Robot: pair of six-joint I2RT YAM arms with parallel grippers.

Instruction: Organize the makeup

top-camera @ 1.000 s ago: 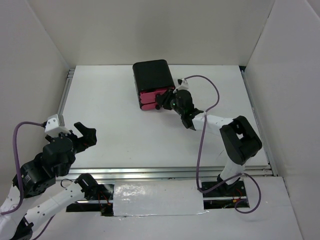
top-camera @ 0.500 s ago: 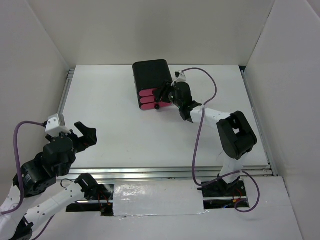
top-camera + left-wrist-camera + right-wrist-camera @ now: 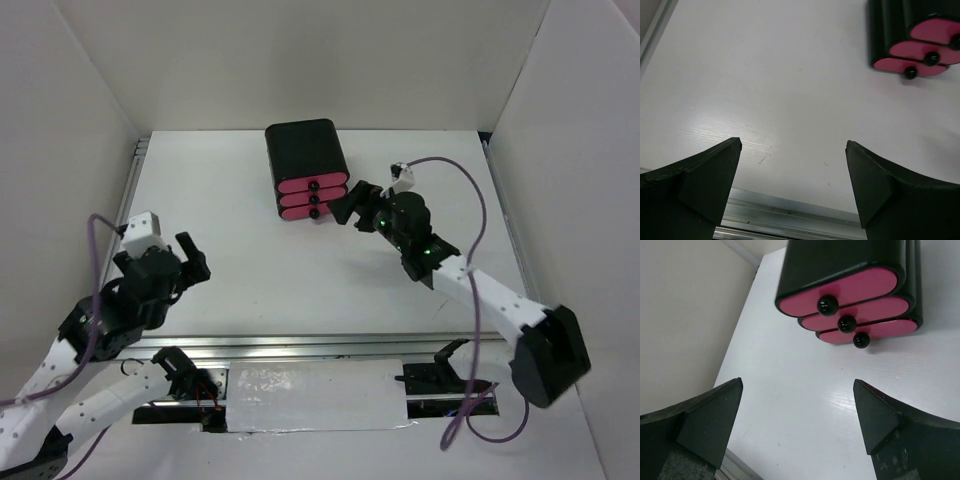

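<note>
Nothing legible in any view: no lettering, label, brand, number or sign on the black chest (image 3: 303, 150), its pink drawers (image 3: 311, 197) or the white table (image 3: 250, 270).

the right gripper (image 3: 352, 203) is backed off from the black chest (image 3: 303, 150); its pink drawers (image 3: 312, 187) now sit ahead of the spread fingertips, apart. the left gripper (image 3: 195, 258) sits slightly further forward than before.

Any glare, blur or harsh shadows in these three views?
Top external: even light, moving arms and cables blurred, soft shadows only. Left wrist: mild sheen on the table, near pincer fingers slightly soft. Right wrist: pinpoint highlights on the drawer knobs, chest crisp.
</note>
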